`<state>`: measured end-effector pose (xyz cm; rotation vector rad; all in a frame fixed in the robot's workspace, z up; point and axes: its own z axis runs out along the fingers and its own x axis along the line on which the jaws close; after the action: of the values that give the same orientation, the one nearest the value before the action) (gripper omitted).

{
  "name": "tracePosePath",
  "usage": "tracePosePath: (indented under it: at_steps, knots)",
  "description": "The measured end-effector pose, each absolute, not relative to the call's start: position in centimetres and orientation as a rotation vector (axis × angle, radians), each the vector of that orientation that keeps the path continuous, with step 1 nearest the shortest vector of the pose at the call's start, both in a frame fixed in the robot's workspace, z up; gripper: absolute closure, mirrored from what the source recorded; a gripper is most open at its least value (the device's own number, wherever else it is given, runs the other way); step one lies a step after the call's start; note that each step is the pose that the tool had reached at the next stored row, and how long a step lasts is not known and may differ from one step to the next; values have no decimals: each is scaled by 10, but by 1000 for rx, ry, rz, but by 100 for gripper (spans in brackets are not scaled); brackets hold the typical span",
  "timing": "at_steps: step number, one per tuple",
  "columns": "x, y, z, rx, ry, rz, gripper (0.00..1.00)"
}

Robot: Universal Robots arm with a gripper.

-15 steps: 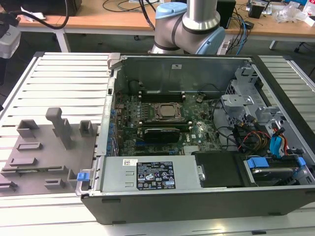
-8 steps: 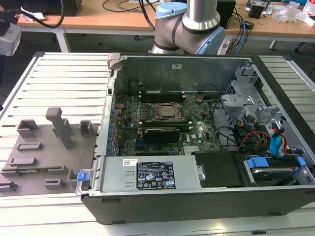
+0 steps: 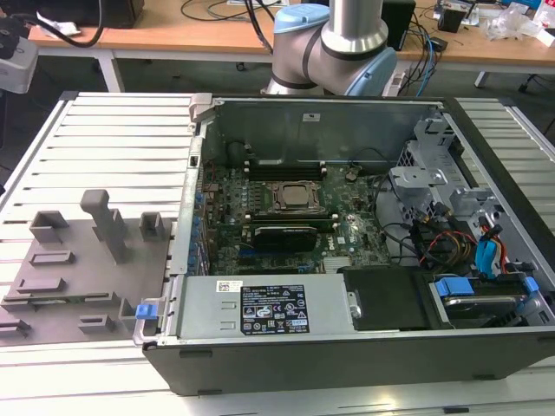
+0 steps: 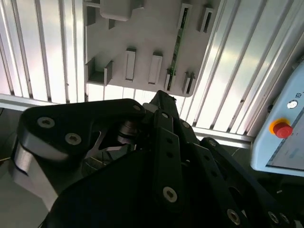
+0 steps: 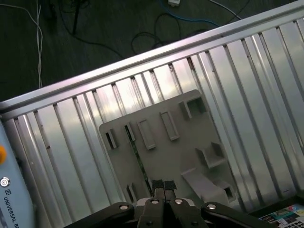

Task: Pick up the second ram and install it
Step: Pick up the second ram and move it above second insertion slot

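1. The computer case (image 3: 347,368) lies open on its side. Inside it are a green motherboard (image 3: 227,217) and one square CPU socket (image 3: 293,196). A labelled power supply (image 3: 269,308) sits at six o'clock of the socket, and a bundle of coloured cables (image 3: 451,238) at three o'clock.
2. A grey fixture plate (image 3: 82,260) sits just beside the case, at nine o'clock of it in the exterior view. It carries several low holders and one upright post (image 3: 104,221).
3. The second ram (image 5: 137,159) stands on edge in a long, narrow slot of that plate, apart from the case. It shows as a thin green strip in the second wrist view (image 4: 176,42). In the exterior view it is a faint line near the plate's six o'clock edge (image 3: 65,300).
4. The gripper (image 5: 164,185) hangs above the plate with its jaws pressed together and nothing between them. In the first wrist view its tips appear just beside one end of the green stick. Whether they touch it cannot be told.
5. By count there is one arm (image 3: 334,39), one gripper, one case, one plate and one green stick on the plate. There is also one red button (image 4: 281,129) on a pale pendant (image 4: 285,152).
6. Everything rests on a slatted aluminium table (image 3: 113,130). A wooden bench (image 3: 173,26) strewn with cables runs along twelve o'clock in the exterior view. The first wrist view shows a dark floor (image 5: 95,28) with loose cables beyond the table's edge.
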<state>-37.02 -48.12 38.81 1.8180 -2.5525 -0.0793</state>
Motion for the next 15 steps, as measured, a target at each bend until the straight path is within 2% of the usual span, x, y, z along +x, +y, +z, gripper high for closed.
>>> tracePosePath:
  at_steps: [15]
  knots:
    - [-370, -481, 388, 1994, -2413, -78, 89]
